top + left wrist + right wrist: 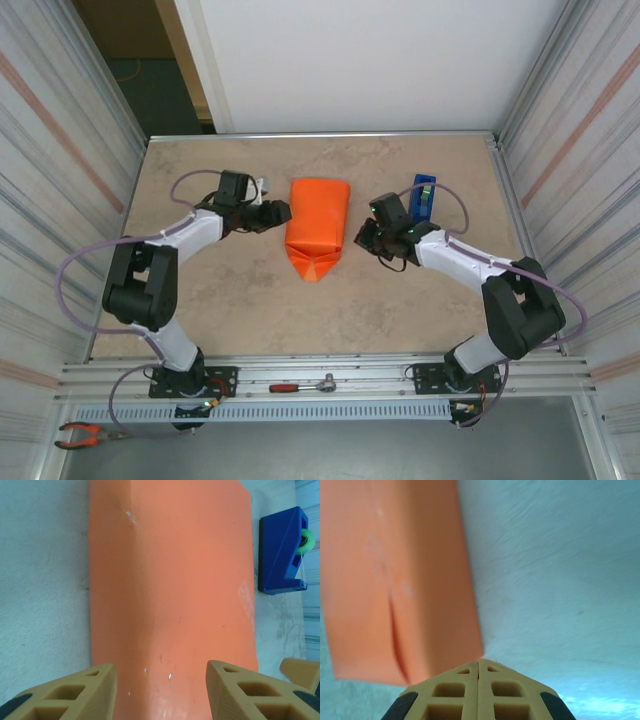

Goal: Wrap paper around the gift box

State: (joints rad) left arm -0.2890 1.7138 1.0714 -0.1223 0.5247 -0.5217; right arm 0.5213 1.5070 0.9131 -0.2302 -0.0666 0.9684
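Paper (318, 230): orange parcel, centre of table (230, 300), near end folded to a point; gift box presumably hidden inside. Left gripper (277, 213): jaws apart, empty, at left edge. Right gripper (479, 666): closed, tip at right edge, just clear of the parcel.

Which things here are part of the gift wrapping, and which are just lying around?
For the job:
orange paper, folded into a parcel
blue tape dispenser, probably for sealing

Lying about:
red-handled tool on the front rail
orange-handled pliers at the near left corner
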